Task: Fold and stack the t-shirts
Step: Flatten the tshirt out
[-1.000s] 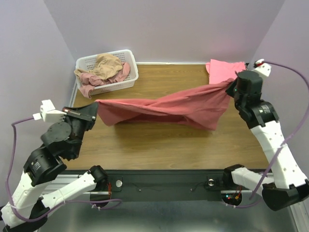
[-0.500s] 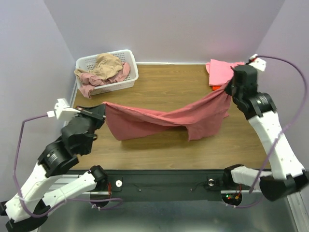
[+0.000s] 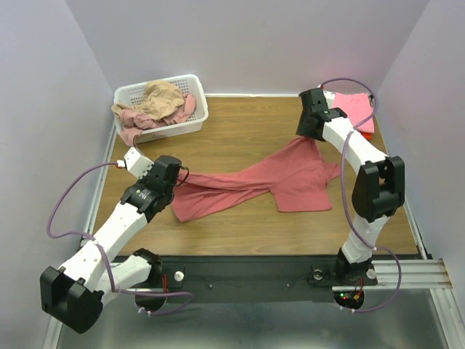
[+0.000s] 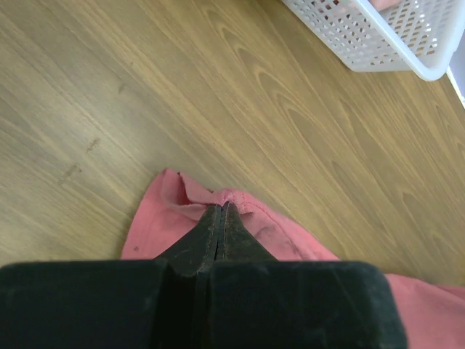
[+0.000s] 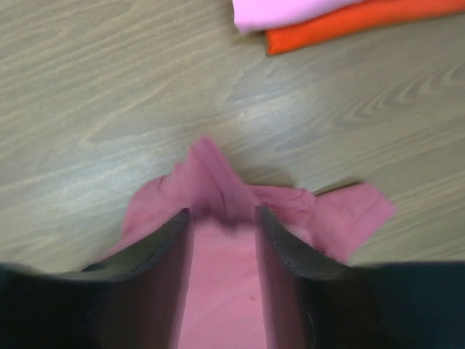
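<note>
A dusty red t-shirt (image 3: 290,174) lies crumpled and stretched across the middle of the table. My left gripper (image 3: 176,183) is shut on the shirt's left edge; in the left wrist view its closed tips (image 4: 221,207) pinch a fold of the cloth (image 4: 160,225) down at the wood. At the shirt's far right corner, my right gripper (image 3: 309,138) stands open. The right wrist view shows a bunch of red cloth (image 5: 218,291) lying loose between its parted fingertips (image 5: 221,212). A folded bright pink t-shirt (image 3: 356,107) rests on an orange-red one (image 5: 349,25) at the back right.
A white lattice basket (image 3: 190,123) stands at the back left, holding a tan shirt (image 3: 160,98) and a pale rose shirt (image 3: 134,120). Purple walls close in the table on three sides. The arm bases and cables sit along the near edge.
Both arms have swung down and inward, so the red shirt that hung stretched in the air now lies on the table. The right gripper's jaws have parted.
</note>
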Controlling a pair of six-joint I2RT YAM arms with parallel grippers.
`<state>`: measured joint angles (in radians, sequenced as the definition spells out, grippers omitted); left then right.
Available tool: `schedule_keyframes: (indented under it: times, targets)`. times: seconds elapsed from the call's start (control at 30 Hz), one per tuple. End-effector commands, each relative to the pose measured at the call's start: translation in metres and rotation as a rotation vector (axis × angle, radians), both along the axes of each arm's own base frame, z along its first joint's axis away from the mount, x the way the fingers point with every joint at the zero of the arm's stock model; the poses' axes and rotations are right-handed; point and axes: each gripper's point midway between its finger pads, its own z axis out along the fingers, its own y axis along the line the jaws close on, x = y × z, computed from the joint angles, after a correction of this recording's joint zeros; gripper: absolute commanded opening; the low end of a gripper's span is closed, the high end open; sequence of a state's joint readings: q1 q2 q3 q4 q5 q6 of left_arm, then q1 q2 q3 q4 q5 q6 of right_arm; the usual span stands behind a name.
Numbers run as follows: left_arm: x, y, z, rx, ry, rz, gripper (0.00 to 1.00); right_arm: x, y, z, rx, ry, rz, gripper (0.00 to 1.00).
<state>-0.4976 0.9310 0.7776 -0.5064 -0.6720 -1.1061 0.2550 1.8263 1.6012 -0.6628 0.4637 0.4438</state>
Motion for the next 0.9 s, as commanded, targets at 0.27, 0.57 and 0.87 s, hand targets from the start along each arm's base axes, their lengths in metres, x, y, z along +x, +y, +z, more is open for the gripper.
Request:
schedule_keyframes:
  times: [0.27,0.57,0.87]
  targets:
    - [0.008,-0.004,0.001,-0.037,-0.051,-0.043,0.0,-0.13,-0.058,-0.011,0.164,-0.046,-0.231,1.0]
    - [0.003,-0.01,-0.01,-0.064,-0.045,-0.089,0.0,-0.217,-0.067,-0.108,0.313,0.208,-0.334,0.88]
    - [-0.002,-0.009,-0.017,-0.073,-0.033,-0.087,0.0,-0.203,-0.05,-0.126,0.382,0.231,-0.266,0.62]
